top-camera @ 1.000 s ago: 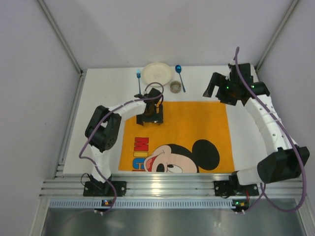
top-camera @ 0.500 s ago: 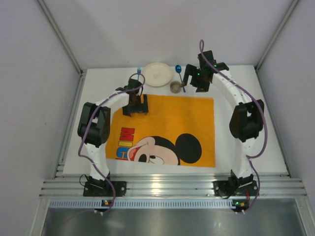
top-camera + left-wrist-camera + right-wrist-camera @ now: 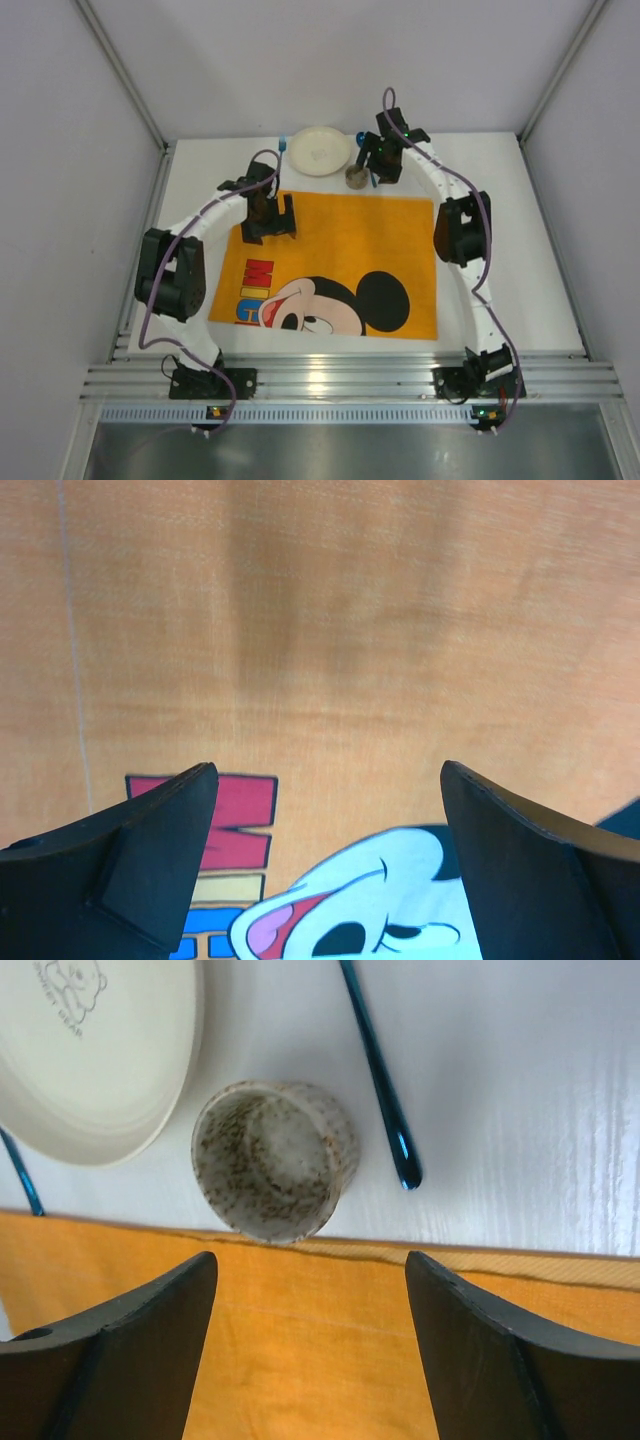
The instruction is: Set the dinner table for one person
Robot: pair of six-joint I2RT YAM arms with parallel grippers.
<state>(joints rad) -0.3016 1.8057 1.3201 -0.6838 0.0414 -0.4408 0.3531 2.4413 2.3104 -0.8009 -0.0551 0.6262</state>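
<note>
Left arm arches over the orange placemat (image 3: 350, 630), left end effector (image 3: 325, 770) gaping, empty. Right arm stretches far, right end effector (image 3: 310, 1255) parted, empty, above the speckled cup (image 3: 272, 1160) on the white counter (image 3: 520, 1080)

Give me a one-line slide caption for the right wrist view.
Open right claw facing a speckled cup at the edge of the orange placemat, cream plate and blue spoon handle beyond.

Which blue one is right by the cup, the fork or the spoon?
The spoon. Its handle lies just beside the speckled cup, while the fork sits on the other side of the plate.
</note>
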